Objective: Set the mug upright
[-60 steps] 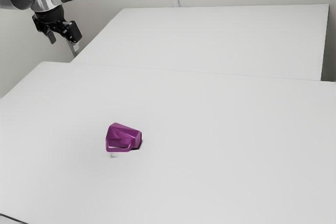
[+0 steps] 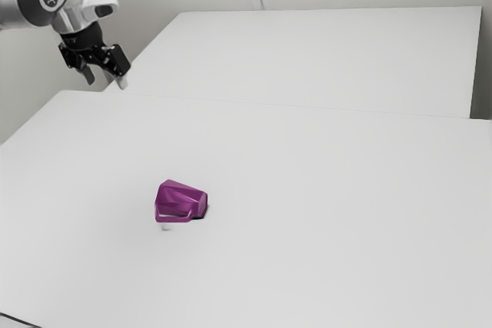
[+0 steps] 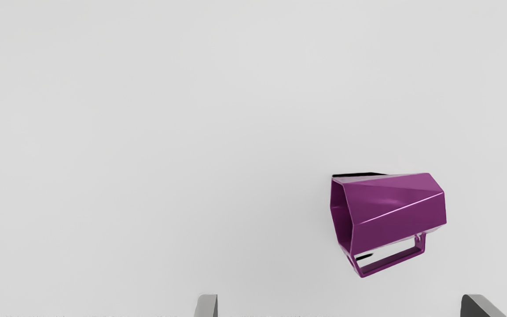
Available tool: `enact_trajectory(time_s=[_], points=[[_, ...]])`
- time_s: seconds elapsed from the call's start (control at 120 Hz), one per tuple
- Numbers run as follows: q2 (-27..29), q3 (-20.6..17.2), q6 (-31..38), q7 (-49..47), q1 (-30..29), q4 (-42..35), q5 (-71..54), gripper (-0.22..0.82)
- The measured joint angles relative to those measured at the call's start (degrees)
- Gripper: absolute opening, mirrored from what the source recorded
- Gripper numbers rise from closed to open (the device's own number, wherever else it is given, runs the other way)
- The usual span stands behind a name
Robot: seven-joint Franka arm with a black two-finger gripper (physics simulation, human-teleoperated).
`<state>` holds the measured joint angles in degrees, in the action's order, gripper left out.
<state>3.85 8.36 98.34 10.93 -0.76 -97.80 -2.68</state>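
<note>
In the exterior view my gripper [image 2: 106, 81] hangs in the air at the upper left, well above and away from the purple mug [image 2: 181, 200]. The mug lies on its side on the white table, its handle along the side facing the camera. From the wrist view, the fingertips of my gripper [image 3: 339, 306] stand wide apart with nothing between them. There the faceted mug [image 3: 394, 207] shows its open mouth at one end and its squared handle on the side nearer the fingers.
The white table [image 2: 323, 213] extends around the mug. Behind it lies another white surface [image 2: 323, 59], with pale walls beyond. A thin dark line crosses the exterior view's lower left corner.
My gripper has moved a little toward the exterior view's right and lower in that view, closer to the mug. The mug has stayed put.
</note>
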Motion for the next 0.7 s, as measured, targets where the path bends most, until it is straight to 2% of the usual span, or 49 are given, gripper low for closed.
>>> enact_trajectory(time_s=[0.208,0.325,0.7], points=[[-0.1,0.3,-0.3,-0.3,-7.1,-12.1,14.8,0.6],[-1.7,0.3,-0.4,0.2,-9.0,-17.2,20.4,0.6],[-15.4,0.3,0.3,5.4,-13.8,-17.2,31.7,0.6]])
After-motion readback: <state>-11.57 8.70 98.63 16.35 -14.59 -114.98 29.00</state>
